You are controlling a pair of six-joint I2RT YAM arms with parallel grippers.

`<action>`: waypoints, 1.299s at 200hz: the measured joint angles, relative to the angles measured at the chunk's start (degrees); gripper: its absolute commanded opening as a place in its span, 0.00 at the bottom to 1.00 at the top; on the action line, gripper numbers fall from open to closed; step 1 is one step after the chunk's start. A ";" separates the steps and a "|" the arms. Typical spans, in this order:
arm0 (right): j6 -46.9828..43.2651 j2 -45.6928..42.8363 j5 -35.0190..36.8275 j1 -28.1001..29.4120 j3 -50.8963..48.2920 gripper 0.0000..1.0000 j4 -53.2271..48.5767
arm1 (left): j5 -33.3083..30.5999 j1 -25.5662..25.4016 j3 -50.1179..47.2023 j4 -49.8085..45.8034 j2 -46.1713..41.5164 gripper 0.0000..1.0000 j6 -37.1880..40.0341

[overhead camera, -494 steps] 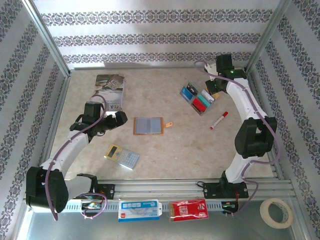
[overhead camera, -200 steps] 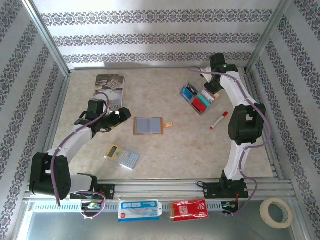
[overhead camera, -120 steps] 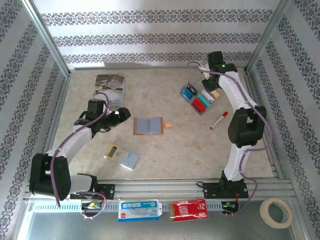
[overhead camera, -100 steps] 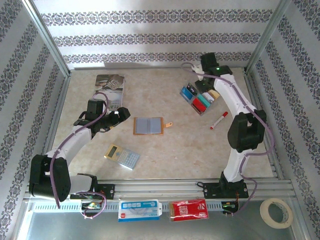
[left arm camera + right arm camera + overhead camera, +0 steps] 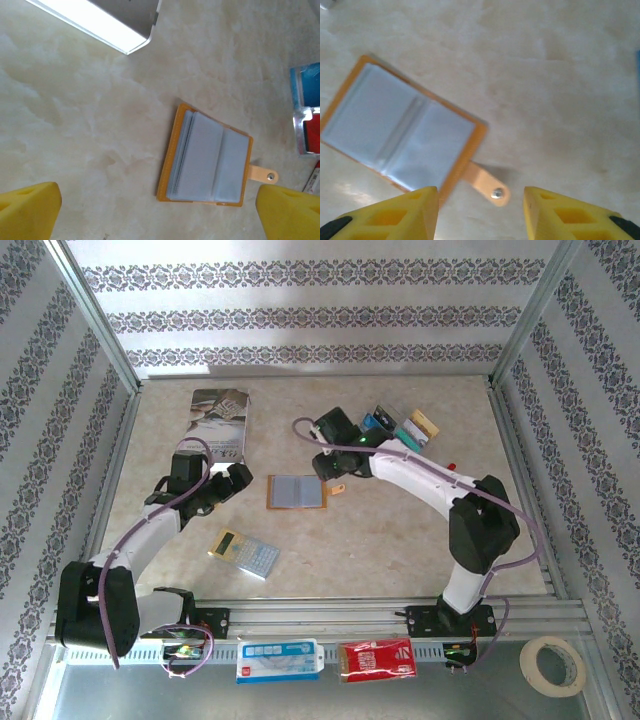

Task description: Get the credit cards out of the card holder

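Holder: orange-tan bifold, lying open and flat at the centre of the overhead view, blue-grey sleeves up, tab pointing right. Whether any sleeve has a card in it cannot be told.

Table: pale marbled top, bearing all below.

Book: grey, upper left, well apart from the holder.

Calculator: grey and yellow, lower left of centre, apart from the holder.

Right gripper: over the holder's right edge. Jaws apart, nothing between them; in the wrist view the tab lies in the gap below.

Left gripper: just left of the holder. Jaws wide apart, empty.

Cards: blue and gold among them, lying upper right of centre, partly behind the right arm.

Step in hand, as judged: bringing the right gripper left over the holder's sleeves. It is best done by carrying on left past the tab, then lowering over the sleeves with the fingers apart. They should close at the sleeves, on any card there. The holder should stay flat so the right jaws can reach a sleeve mouth.
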 measured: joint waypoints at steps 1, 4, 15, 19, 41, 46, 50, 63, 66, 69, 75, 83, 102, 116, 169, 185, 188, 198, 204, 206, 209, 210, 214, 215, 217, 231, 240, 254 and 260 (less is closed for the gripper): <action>0.15 0.00 0.00 0.13 -0.09 0.59 0.09 | 0.02 0.00 -0.04 0.04 -0.02 1.00 -0.02; 1.84 0.02 0.20 0.85 -0.48 0.61 0.55 | -0.02 0.00 -0.17 0.37 -0.17 1.00 -0.09; 4.48 0.02 0.96 3.04 -1.66 0.66 1.77 | -0.17 0.00 -0.63 1.33 -0.50 1.00 -0.37; 5.88 0.09 1.31 3.74 -1.99 0.67 2.01 | -0.31 0.00 -0.83 1.75 -0.59 1.00 -0.48; 12.02 1.22 2.29 6.97 -2.64 0.68 3.43 | -0.59 0.00 -1.57 2.54 -0.87 1.00 -1.07; 13.55 1.73 2.34 7.45 -2.71 0.69 4.11 | -0.61 0.02 -1.66 2.54 -0.87 1.00 -1.07; 14.49 2.16 2.36 7.72 -2.71 0.68 4.55 | -0.63 0.02 -1.73 2.54 -0.90 1.00 -1.09; 17.35 3.80 2.82 8.31 -2.71 0.69 5.70 | -0.61 0.00 -1.77 2.54 -0.92 1.00 -1.07; 17.88 4.22 3.02 8.39 -2.71 0.71 5.90 | -0.61 0.02 -1.77 2.54 -0.92 1.00 -1.07; 18.32 4.59 3.26 8.44 -2.71 0.71 6.14 | -0.61 0.02 -1.77 2.54 -0.92 1.00 -1.07; 19.19 5.51 3.89 8.79 -2.71 0.72 6.54 | -0.61 0.02 -1.77 2.54 -0.92 1.00 -1.07; 20.17 6.69 4.83 9.09 -2.62 0.72 6.80 | -0.59 0.00 -1.77 2.54 -0.92 1.00 -1.05; 22.18 10.08 6.58 9.53 -1.49 0.72 6.69 | -0.59 0.00 -1.77 2.54 -0.92 1.00 -1.05; 23.26 12.59 6.95 9.77 0.09 0.72 6.69 | -0.59 0.02 -1.77 2.54 -0.92 1.00 -1.05; 24.72 18.67 7.48 9.77 6.47 0.68 6.29 | -0.48 0.02 -1.77 2.49 -0.92 1.00 -1.01; 24.68 20.24 7.02 9.77 8.33 0.67 5.75 | -0.33 0.02 -1.77 2.51 -0.92 1.00 -0.92; 24.68 20.63 6.86 9.84 8.81 0.67 5.57 | -0.31 0.02 -1.77 2.51 -0.90 1.00 -0.83; 24.63 21.64 6.67 9.94 9.81 0.67 5.22 | -0.20 0.02 -1.77 2.51 -0.85 1.00 -0.74; 24.61 22.18 6.60 10.14 10.21 0.67 5.09 | -0.07 0.02 -1.77 2.51 -0.79 1.00 -0.61; 24.61 22.38 6.60 10.14 10.27 0.67 5.03 | 0.00 0.02 -1.77 2.51 -0.74 1.00 -0.61; 24.61 22.58 6.58 10.21 10.36 0.66 4.94 | 0.09 0.00 -1.77 2.51 -0.68 1.00 -0.59; 24.61 22.62 6.58 10.25 10.36 0.66 4.92 | 0.11 0.02 -1.77 2.51 -0.68 1.00 -0.59; 24.59 22.91 6.47 10.38 10.36 0.66 4.76 | 0.15 0.02 -1.77 2.51 -0.55 1.00 -0.59; 24.59 22.97 6.45 10.40 10.36 0.66 4.74 | 0.17 0.02 -1.77 2.51 -0.52 1.00 -0.59; 24.57 23.10 6.43 10.49 10.36 0.66 4.66 | 0.26 0.02 -1.77 2.51 -0.46 1.00 -0.59; 24.52 23.82 6.43 10.62 10.51 0.63 4.44 | 0.76 0.02 -1.77 2.54 0.26 1.00 -0.57; 24.44 23.85 6.38 10.62 10.84 0.61 4.11 | 0.96 0.02 -1.77 2.51 0.85 1.00 -0.55; 24.50 23.91 6.38 10.62 10.86 0.58 4.02 | 1.27 0.02 -1.77 2.54 1.66 1.00 -0.42; 24.46 23.91 6.40 10.62 10.80 0.56 3.98 | 1.40 0.02 -1.75 2.51 1.92 1.00 -0.37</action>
